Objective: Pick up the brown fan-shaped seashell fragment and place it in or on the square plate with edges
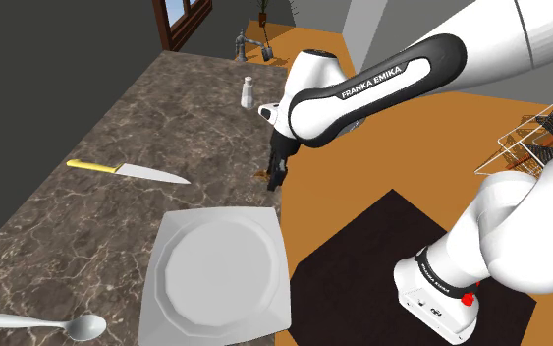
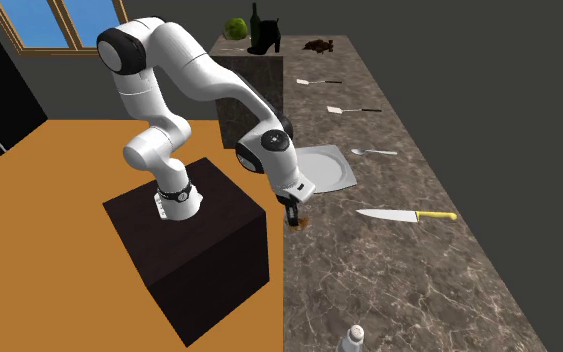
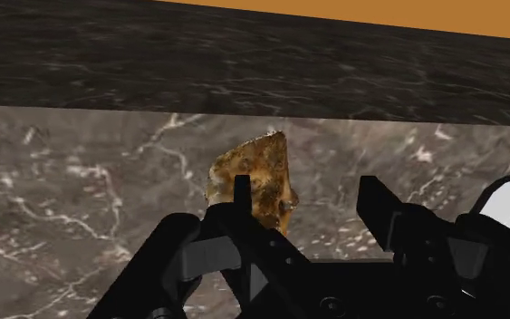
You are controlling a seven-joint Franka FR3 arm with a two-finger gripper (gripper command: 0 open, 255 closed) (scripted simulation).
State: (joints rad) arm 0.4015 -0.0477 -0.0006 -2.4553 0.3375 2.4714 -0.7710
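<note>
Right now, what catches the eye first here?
The white arm bent down over the dark marble counter, its open black gripper poised at a brown shell fragment by the counter's edge. Next, the pale square plate close by, and a yellow-handled knife farther in from the edge.

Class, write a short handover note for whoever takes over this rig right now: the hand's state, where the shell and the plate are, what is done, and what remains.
Hand: open, low at the edge of the marble counter, holding nothing.
Brown shell fragment: lying on the counter, partly in the gap between the fingers, close to one finger, not clasped.
Square white plate: on the same counter, apart from the shell.
Done: the hand is at the shell.
Left: centre on the shell, close, lift, carry it to the plate, release.
</note>
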